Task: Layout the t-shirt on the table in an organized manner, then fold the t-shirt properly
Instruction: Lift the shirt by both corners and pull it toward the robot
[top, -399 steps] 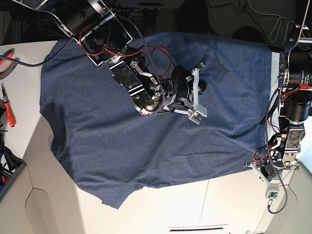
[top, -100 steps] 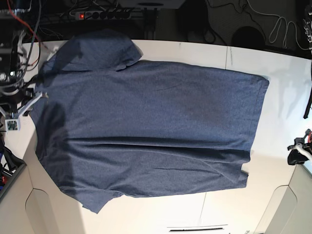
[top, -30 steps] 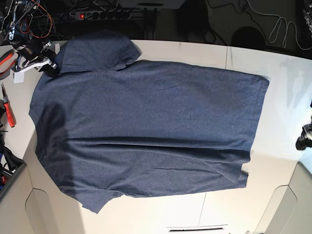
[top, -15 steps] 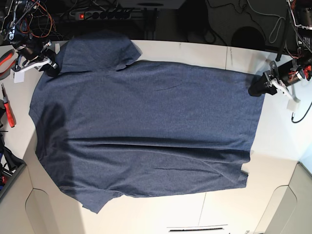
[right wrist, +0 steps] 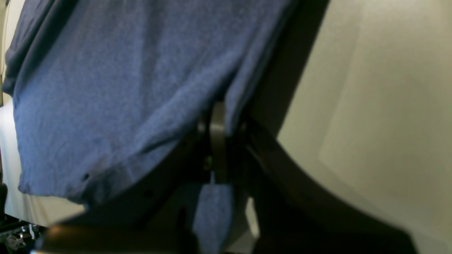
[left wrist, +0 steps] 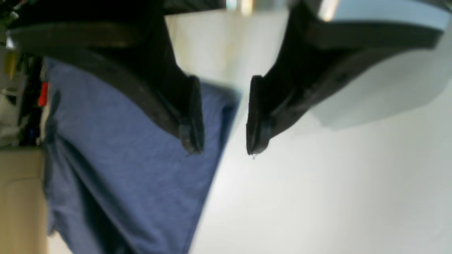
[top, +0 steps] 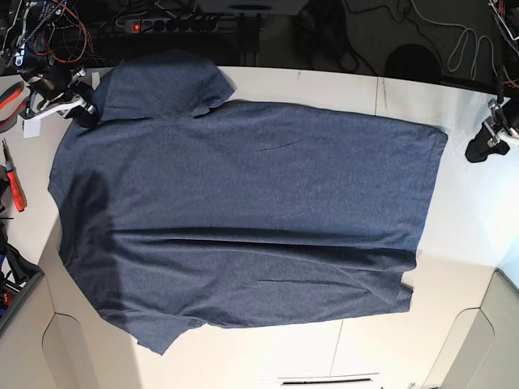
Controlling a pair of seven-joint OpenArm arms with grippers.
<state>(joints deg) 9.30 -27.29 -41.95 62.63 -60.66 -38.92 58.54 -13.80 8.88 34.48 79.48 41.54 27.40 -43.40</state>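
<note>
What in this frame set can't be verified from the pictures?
- Print on the t-shirt: no lettering shows in any view.
- Collar: not visible in the base view.
- Left gripper: blurred in its wrist view, so its exact height above the table is unclear.
- Right gripper: how much fabric it pinches, hidden by its fingers.

Beyond the far edge of the desk (top: 478,235) the room lay dark. A power strip (top: 174,25) with a small red light sat on the floor there, amid a tangle of black cables. A pale looping cord (top: 462,36) trailed across the dark floor at the far right. Red-handled pliers (top: 14,180) lay at the left margin, on a lighter surface. Bright light fell across the desk from the right side, leaving its near left part in a warmer, beige shade. A thin dark seam (top: 378,96) crossed the white top.
</note>
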